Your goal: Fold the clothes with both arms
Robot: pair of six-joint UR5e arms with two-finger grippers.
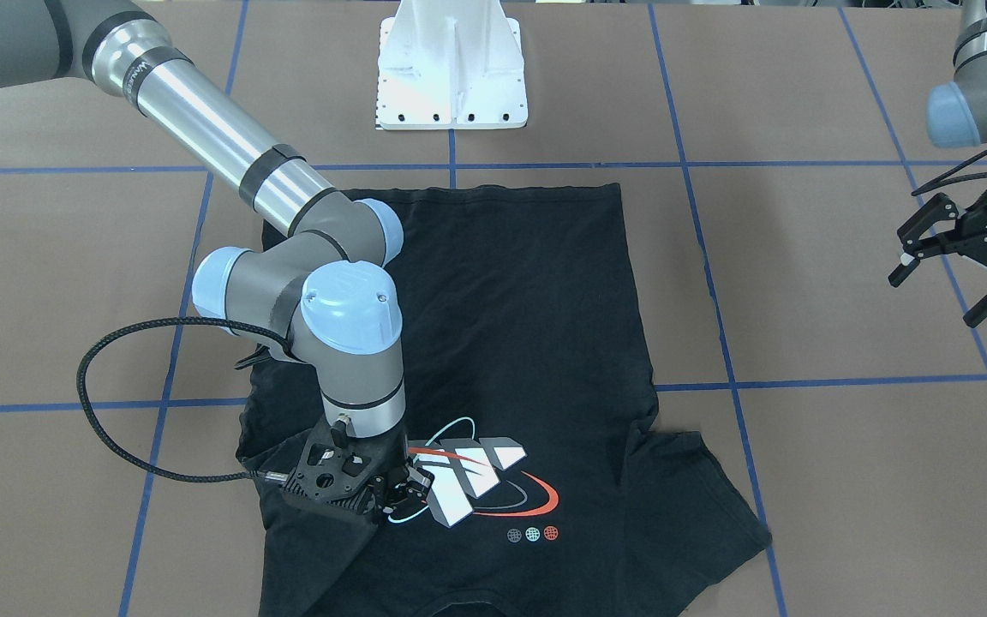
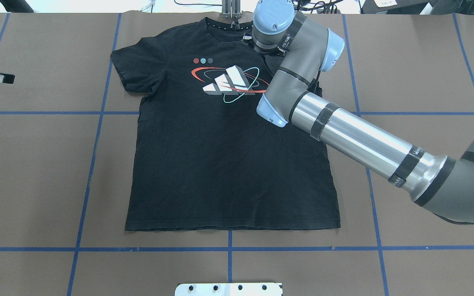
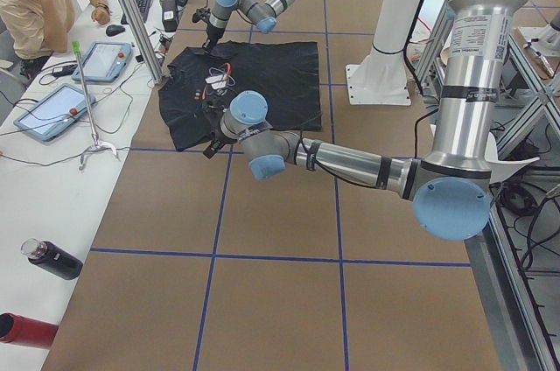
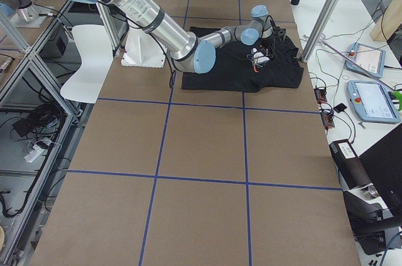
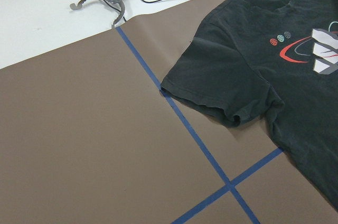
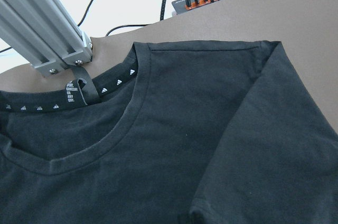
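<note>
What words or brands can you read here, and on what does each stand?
"ROBOTIQ": on the left gripper, right way up in the front-facing view.
Lettering on the silver tube of the right arm: too blurred to read.
The tag at the neck of the T-shirt: too small to read.

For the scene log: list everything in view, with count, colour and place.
Table: one, brown, blue tape grid.
T-shirt: one, black, spread on table.
Pedestal: one, white, table's robot edge.
Tablets: two, grey, side bench.
Bottles: two, black and red, side bench.
Person: one, tan top, at side bench.
Arms: two, silver-grey; right arm over T-shirt, left arm aside.
End effectors: two, black; left end effector open above table, right end effector on T-shirt beside logo, state unclear.
</note>
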